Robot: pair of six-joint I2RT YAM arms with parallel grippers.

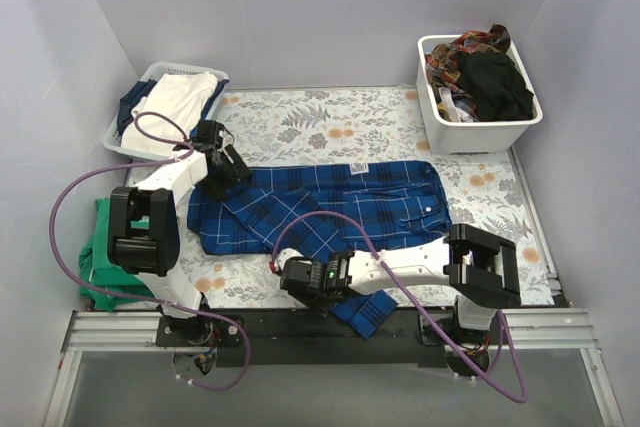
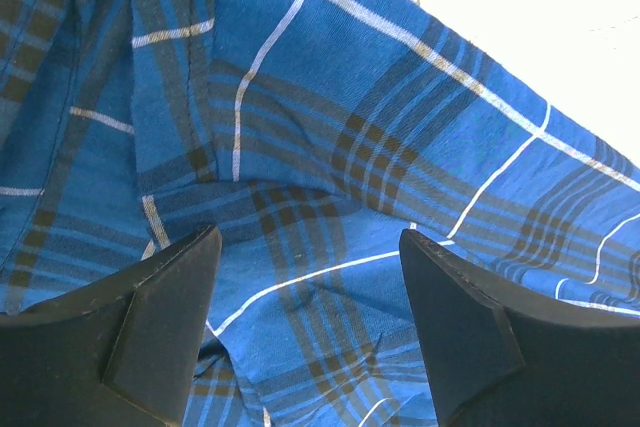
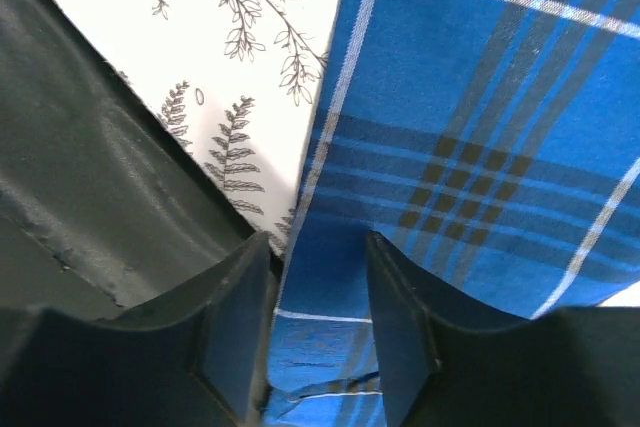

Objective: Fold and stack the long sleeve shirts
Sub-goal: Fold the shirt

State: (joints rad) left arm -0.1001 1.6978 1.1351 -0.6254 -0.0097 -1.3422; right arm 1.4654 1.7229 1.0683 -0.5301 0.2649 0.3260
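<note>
A dark blue plaid long sleeve shirt (image 1: 340, 202) lies spread across the middle of the floral table cloth (image 1: 330, 117). One sleeve (image 1: 368, 312) trails over the near edge. My left gripper (image 1: 232, 169) hovers at the shirt's far left corner. In the left wrist view that gripper (image 2: 310, 242) is open, with rumpled plaid cloth (image 2: 300, 97) beneath and nothing between the fingers. My right gripper (image 1: 300, 292) is low at the near edge. In the right wrist view its fingers (image 3: 318, 247) stand apart, straddling the hemmed edge of the plaid sleeve (image 3: 480, 127).
A white bin (image 1: 478, 127) of dark and patterned clothes stands at the back right. A pale basket (image 1: 130, 127) holding white cloth sits at the back left. Green cloth (image 1: 100, 247) lies by the left arm. The black front edge (image 3: 90, 197) runs beside the right gripper.
</note>
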